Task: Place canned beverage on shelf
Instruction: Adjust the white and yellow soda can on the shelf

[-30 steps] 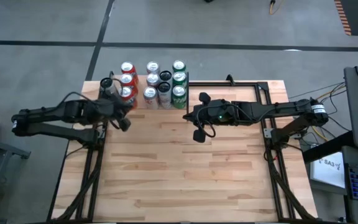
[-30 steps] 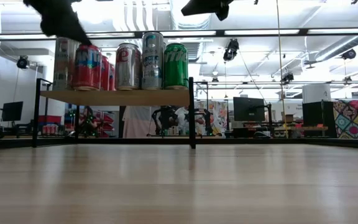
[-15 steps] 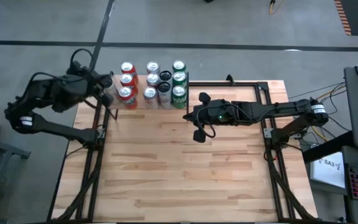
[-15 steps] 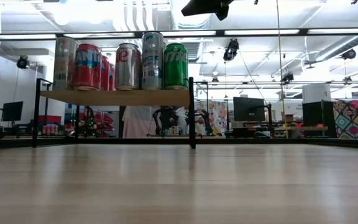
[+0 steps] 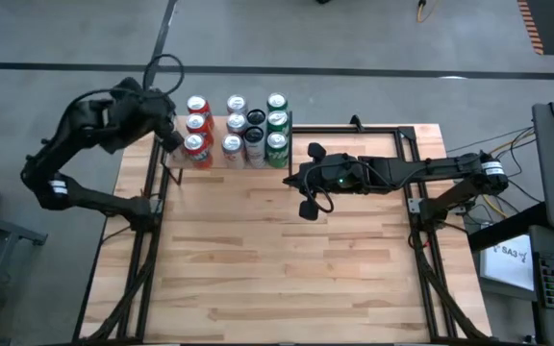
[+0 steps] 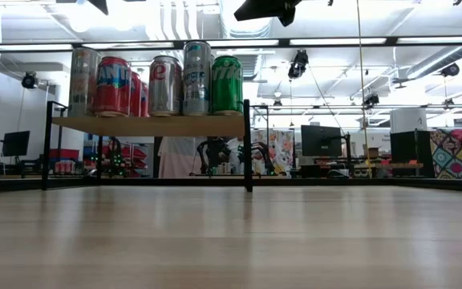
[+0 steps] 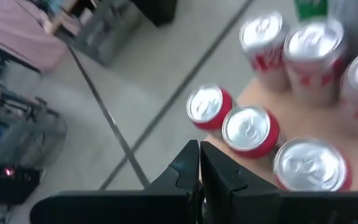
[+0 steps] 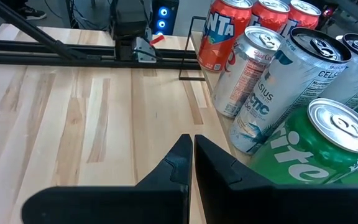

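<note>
Left hand now raised beside cans

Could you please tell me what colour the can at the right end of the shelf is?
Green can; clearest in the low view, at the right end of the shelf.

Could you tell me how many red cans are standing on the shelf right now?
3, in a column left of the shelf's middle: rear red can, middle red can, front red can. Others may be hidden.

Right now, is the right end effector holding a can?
No. The right end effector is shut and empty, beside the cans on the shelf.
</note>
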You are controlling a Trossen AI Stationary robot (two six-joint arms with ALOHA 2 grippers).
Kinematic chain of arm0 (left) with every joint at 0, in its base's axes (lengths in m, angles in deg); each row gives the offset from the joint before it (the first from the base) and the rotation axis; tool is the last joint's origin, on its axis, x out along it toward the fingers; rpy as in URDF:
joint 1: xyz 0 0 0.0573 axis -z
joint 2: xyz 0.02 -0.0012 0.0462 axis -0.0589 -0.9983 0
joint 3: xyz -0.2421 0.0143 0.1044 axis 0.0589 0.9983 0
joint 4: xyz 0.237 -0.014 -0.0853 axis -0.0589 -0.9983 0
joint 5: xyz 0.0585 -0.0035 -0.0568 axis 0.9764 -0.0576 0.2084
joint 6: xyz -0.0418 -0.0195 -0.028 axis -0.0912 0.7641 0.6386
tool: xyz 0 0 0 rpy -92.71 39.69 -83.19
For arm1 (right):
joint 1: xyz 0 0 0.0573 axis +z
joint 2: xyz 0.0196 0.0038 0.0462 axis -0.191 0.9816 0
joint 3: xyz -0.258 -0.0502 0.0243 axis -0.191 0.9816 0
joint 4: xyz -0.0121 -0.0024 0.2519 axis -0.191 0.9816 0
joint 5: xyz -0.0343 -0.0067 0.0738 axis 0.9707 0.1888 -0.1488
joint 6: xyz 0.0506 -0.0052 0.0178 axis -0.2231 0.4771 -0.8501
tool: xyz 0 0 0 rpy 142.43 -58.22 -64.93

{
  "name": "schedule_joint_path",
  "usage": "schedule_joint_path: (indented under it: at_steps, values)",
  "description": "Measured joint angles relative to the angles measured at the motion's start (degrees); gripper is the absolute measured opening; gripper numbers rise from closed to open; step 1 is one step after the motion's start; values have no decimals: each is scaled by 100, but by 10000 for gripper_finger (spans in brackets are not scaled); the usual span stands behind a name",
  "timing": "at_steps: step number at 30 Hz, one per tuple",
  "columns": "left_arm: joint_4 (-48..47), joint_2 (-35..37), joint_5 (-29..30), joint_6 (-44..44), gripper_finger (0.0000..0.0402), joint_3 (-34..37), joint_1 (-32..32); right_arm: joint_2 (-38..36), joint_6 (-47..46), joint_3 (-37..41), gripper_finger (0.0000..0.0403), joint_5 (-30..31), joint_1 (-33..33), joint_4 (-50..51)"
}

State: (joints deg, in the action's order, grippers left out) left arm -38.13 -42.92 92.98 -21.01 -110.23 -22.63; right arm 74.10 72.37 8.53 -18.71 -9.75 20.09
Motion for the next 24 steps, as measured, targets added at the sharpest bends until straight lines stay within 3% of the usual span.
schedule_joint_path:
  at_steps: [5, 11, 17, 24]
  values:
    - [-50, -206, -745, -671, 0, 0, -1092, 0, -11, 0, 9, -2, 0, 2]
    - [-71, -367, -2185, -1385, 0, -4, -2261, 0, -12, 0, 9, -2, 0, 5]
    - [-87, -514, -2352, -1751, 0, -4, -2684, 0, -12, 0, 9, -4, 0, 9]
    - [-208, -706, -2354, -1812, 0, -4, -2740, 0, -12, 2, 9, -4, 0, 35]
